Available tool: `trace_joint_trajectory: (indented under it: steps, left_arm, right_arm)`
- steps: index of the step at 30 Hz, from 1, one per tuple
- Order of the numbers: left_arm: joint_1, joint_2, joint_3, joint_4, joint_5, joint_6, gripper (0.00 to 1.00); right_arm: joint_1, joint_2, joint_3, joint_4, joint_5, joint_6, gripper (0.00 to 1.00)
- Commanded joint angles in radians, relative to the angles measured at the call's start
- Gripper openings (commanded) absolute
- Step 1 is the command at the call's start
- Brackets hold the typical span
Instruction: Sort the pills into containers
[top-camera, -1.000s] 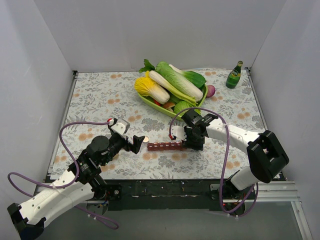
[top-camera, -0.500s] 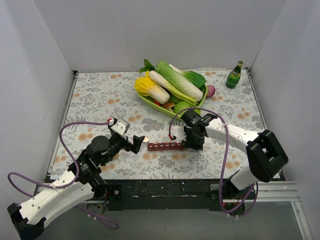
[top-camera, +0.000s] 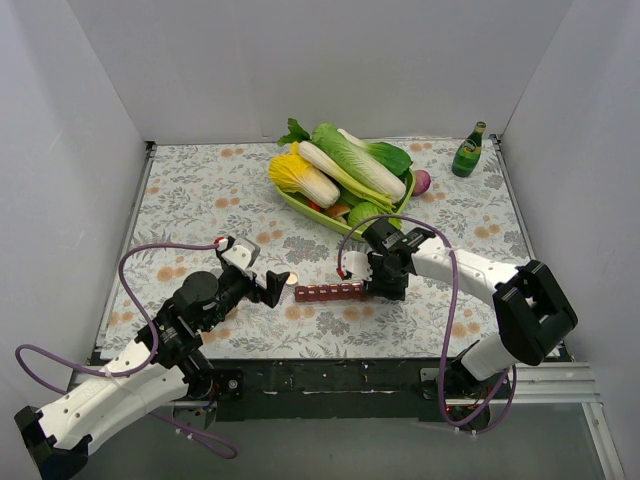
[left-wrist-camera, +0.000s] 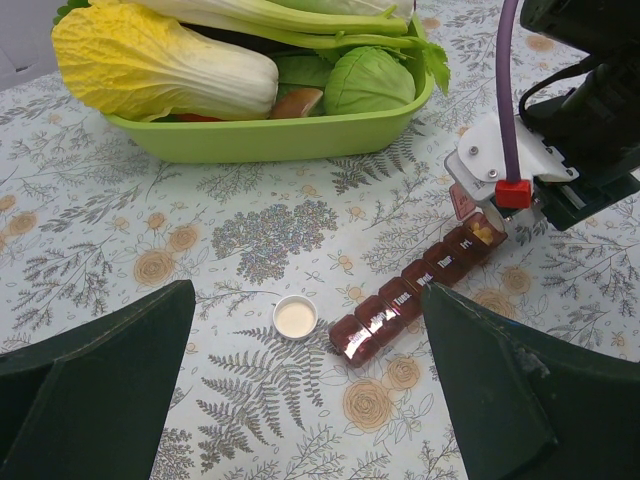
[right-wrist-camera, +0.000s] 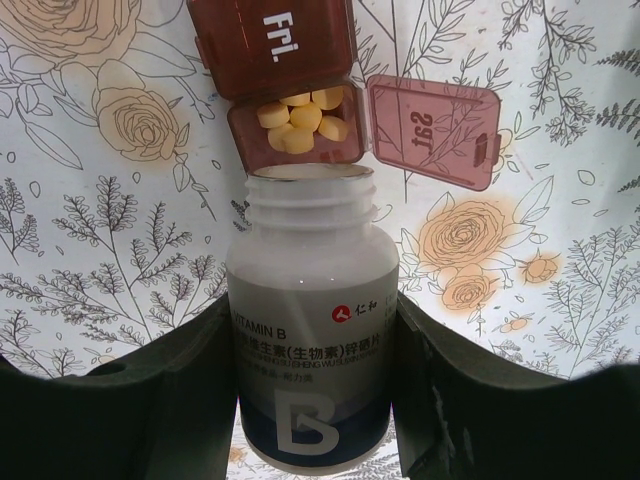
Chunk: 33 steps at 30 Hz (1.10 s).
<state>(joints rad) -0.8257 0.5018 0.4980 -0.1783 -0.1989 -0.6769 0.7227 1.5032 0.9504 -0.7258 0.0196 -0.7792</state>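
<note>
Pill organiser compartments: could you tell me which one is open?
The end one marked Sat: its lid is flipped aside, showing yellow pills; neighbouring Fri is shut.

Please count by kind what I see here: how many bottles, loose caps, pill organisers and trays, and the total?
Bottles: 2 (green glass bottle; vitamin bottle held in the right claw)
Loose caps: 1 (white cap)
Pill organisers: 1 (dark red pill organiser)
Trays: 1 (green tray)
Total: 5
</note>
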Motion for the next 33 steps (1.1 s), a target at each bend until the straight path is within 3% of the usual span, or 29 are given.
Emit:
trace_joint_trajectory:
  steps: [1, 17, 24, 27, 33]
  left_arm:
    - [0.005, -0.005, -0.006, 0.016, 0.003, 0.01, 0.98]
    - [0.005, -0.014, -0.006, 0.013, 0.001, 0.004, 0.98]
    - [0.005, -0.025, 0.001, 0.013, 0.01, -0.029, 0.98]
    - [0.005, -0.019, 0.026, 0.014, 0.036, -0.073, 0.98]
    - [0.005, 0.092, 0.109, 0.007, 0.105, -0.343, 0.98]
  right_arm:
    - [0.007, -0.043, -0.021, 0.032, -0.014, 0.018, 0.01]
    - [-0.009, -0.106, -0.062, 0.084, -0.072, 0.049, 0.01]
    - [-0.052, -0.204, -0.101, 0.135, -0.199, 0.066, 0.01]
    - [-0.085, -0.261, -0.107, 0.158, -0.286, 0.072, 0.01]
    - [-0.127, -0.369, -0.098, 0.253, -0.499, 0.095, 0.01]
